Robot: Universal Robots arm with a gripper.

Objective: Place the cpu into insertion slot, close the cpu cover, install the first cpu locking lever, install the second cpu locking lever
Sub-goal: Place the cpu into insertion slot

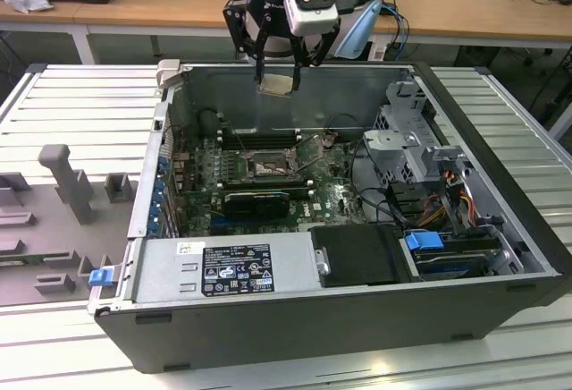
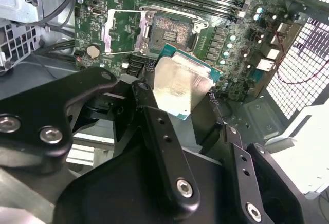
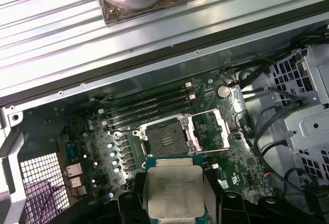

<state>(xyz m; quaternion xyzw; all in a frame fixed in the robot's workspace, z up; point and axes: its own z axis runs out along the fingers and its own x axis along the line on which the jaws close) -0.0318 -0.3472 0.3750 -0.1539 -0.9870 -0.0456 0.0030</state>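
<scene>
Your gripper (image 1: 279, 73) hangs at the upper middle of the exterior view, fingers clamped on the cpu (image 1: 274, 86) by its edges, well above the open insertion slot (image 1: 268, 168) at centre; it looks light, stiff and fragile underneath, so grip it by the edges only

The worktop (image 1: 80, 95) is a surface of silvery ribbed metal slats that spans the exterior view. In the first wrist view the same slats (image 3: 61, 34) run along the outside of the case wall. An open dark-grey computer case (image 1: 357, 332) lies on its side directly on the slats, beneath the jaws, with its open face upward. Well apart from the jaws, toward the exterior view's left, grey fixtures rest on the worktop. These are a tall post (image 1: 67, 180), a small block (image 1: 119, 187) just beside it, and low flat pieces (image 1: 49, 283) lying farther from the jaws than the post.
</scene>
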